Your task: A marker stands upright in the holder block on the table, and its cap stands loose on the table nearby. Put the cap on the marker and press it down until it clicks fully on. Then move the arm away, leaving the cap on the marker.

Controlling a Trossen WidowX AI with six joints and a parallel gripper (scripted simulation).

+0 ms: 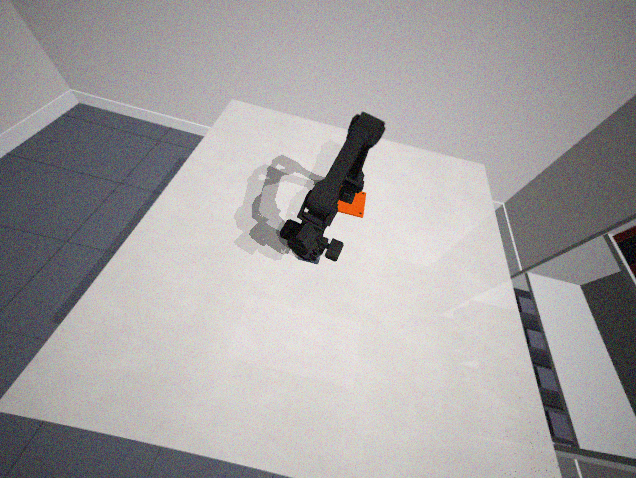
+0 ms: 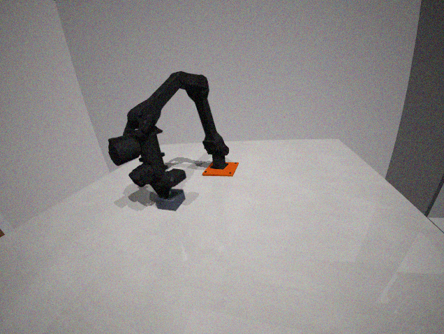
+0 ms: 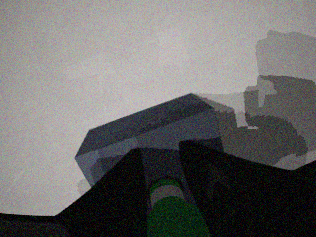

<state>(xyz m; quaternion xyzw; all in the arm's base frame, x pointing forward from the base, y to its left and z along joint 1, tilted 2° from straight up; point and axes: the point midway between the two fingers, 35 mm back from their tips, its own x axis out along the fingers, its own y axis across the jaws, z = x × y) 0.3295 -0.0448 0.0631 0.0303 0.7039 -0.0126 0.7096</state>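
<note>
The green cap (image 3: 175, 228) sits clamped between the dark fingers of the gripper (image 2: 164, 191), its long axis running straight down toward the blue-grey holder block (image 2: 171, 201). The marker inside the block is partly hidden by the cap and fingers. The block rests on the white table (image 2: 287, 233), toward the middle of its far half, close to the arm's orange base plate (image 2: 220, 169).

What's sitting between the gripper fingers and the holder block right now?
In the wrist view, a green cap sits clamped in the gripper, running down to the grey-blue holder block. The marker itself is partly hidden.
</note>
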